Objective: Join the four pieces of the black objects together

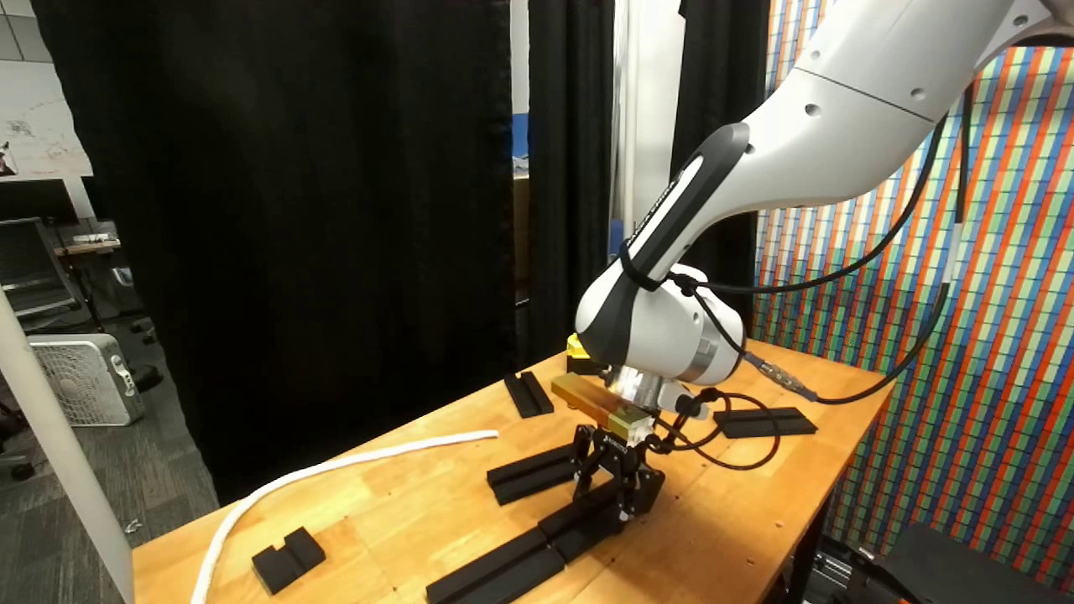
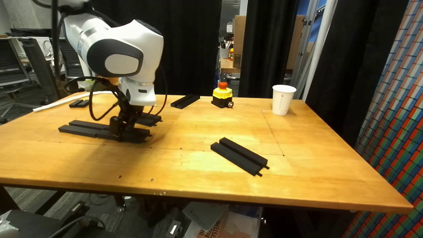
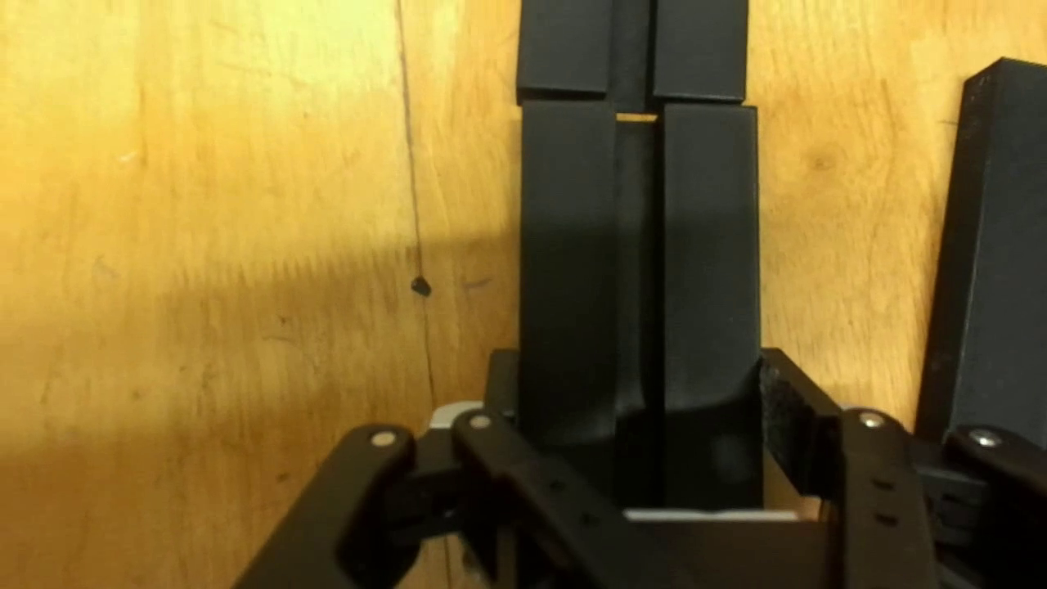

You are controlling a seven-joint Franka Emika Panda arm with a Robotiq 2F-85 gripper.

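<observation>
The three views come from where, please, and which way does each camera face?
An exterior view: near the table end with the white cord, facing down along it; arm, upper right.
An exterior view: beyond a table edge, facing across towards a black curtain; arm, upper left.
Wrist view: above the jaws, visible at bottom, facing down at the black bar between them.
Both exterior views share the arm, table and that bar.

In an exterior view we're raised, peering down toward black curtain [image 1: 294, 218], arm [image 1: 822, 159] at two o'clock; in an exterior view we're off the near edge of the table [image 2: 238, 124], facing across, arm at ten. Both exterior views share arm and table! Wrist view: we're right up close, straight down, gripper [image 3: 638, 393] along six o'clock.
</observation>
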